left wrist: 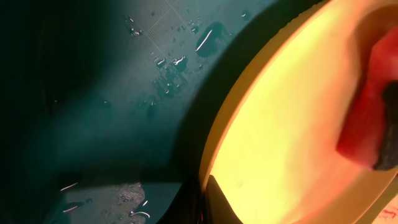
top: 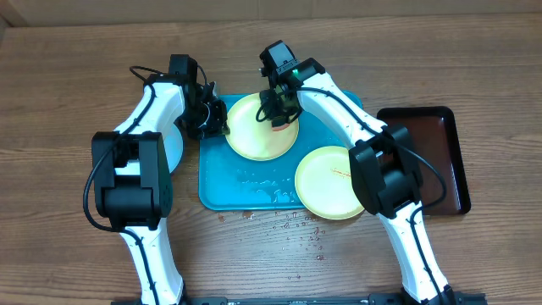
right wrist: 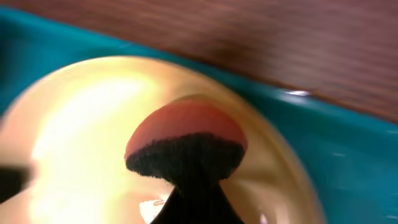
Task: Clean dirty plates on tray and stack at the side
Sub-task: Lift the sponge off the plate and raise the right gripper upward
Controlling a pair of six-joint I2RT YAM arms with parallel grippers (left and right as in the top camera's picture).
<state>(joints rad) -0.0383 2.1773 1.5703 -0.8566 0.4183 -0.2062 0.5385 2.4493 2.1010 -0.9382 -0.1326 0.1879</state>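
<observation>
A rounded sponge (right wrist: 186, 134) fills the right wrist view. Its orange-red foam body sits on a coarse black scouring layer, and it is clamped in the closed right gripper (top: 278, 110). It presses on the smooth, glossy face of a pale yellow-green plate (top: 258, 131) directly beneath that gripper.

The left gripper (top: 213, 119) sits at the opposite rim of the same plate. One dark, wedge-shaped finger (left wrist: 219, 202) lies on top of the rim and the other is on its outer side. The jaws look closed on the edge, which stands slightly off the tray and throws a shadow on it.

Under both grippers lies the tray (top: 229, 182) — turquoise plastic, rectangular with rounded corners. It is beaded and streaked with water on the left gripper's side.

A second yellow-green plate (top: 329, 182), round and shallow with a thin red smear near its middle, rests behind the right gripper toward that arm's base. It overlaps the tray's corner and edge.

A pale blue-white plate (top: 176, 146) lies off the tray — outward of the left gripper, partly under that arm.

Well out beyond the right arm sits a narrower dark brown-black tray (top: 432, 161) with a raised lip. Water drops (top: 288, 224) speckle the wood-grain table (top: 68, 68) just past the turquoise tray's near edge.
</observation>
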